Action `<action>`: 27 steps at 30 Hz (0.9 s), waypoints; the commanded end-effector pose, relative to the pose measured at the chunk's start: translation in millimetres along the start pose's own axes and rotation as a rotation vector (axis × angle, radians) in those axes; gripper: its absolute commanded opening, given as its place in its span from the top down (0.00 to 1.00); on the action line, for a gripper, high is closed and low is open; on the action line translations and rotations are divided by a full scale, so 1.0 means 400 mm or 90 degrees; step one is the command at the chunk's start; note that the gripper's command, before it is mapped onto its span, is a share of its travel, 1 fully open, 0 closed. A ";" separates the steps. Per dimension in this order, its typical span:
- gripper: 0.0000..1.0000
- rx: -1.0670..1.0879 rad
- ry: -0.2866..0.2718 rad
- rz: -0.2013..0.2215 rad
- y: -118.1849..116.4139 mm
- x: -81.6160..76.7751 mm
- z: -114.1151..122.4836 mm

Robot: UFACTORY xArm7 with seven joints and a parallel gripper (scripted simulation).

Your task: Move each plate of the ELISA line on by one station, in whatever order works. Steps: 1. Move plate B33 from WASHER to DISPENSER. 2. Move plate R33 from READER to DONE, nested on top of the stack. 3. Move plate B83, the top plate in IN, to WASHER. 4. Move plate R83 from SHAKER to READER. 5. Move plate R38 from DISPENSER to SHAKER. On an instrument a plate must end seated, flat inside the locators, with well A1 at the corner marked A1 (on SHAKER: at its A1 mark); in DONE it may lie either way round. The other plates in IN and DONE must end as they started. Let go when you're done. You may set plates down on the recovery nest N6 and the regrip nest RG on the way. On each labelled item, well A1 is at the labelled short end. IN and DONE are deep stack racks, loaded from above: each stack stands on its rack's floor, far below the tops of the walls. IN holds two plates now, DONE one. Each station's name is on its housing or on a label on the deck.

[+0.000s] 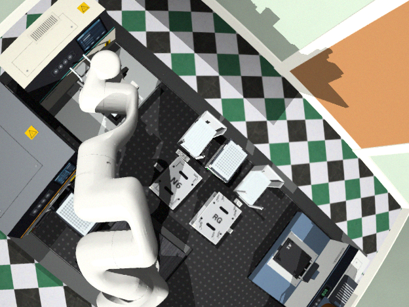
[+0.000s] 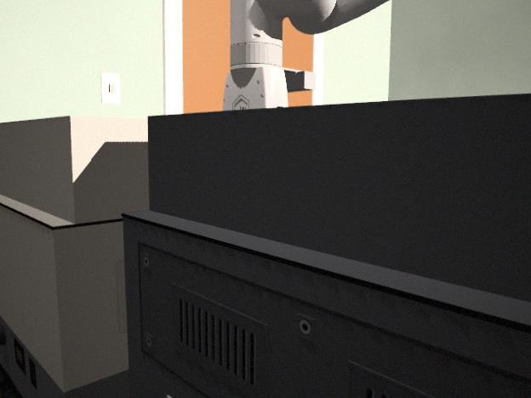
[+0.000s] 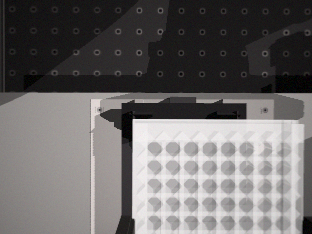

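Observation:
My gripper (image 1: pixel 113 116) is shut on a white well plate (image 3: pixel 215 175) and holds it level, a little above the black nest (image 3: pixel 127 150) on the grey bay floor (image 3: pixel 45 160) of the cream instrument (image 1: pixel 39 29) at the top left. The arm hides most of the plate in the overhead view, and I cannot read its label. A second plate (image 1: pixel 71 214) sits in the bay of the grey instrument (image 1: pixel 29 158) at the left. A third plate (image 1: pixel 227 161) lies on the deck station between the two white stack racks (image 1: pixel 201 134) (image 1: pixel 257 185).
The nests N6 (image 1: pixel 175 182) and RG (image 1: pixel 216 216) lie empty mid-deck. A blue instrument (image 1: pixel 290 254) at the lower right has an empty black nest. In the side view a dark housing (image 2: pixel 343 192) hides my fingers and the plate.

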State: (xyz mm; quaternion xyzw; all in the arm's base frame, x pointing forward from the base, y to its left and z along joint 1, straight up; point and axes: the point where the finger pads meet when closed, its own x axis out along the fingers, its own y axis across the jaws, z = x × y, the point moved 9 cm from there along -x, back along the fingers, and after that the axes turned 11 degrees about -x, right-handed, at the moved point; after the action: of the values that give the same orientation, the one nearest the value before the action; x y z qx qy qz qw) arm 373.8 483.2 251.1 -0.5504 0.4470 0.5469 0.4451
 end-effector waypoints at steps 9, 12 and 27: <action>1.00 0.000 -0.002 -0.003 -0.001 -0.036 0.001; 1.00 0.000 -0.002 -0.003 -0.001 -0.046 0.001; 1.00 0.000 -0.002 -0.003 -0.001 -0.053 0.001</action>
State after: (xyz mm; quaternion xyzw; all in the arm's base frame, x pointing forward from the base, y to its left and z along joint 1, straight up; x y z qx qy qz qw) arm 373.4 483.3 269.5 -0.5504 0.4470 0.5469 0.4450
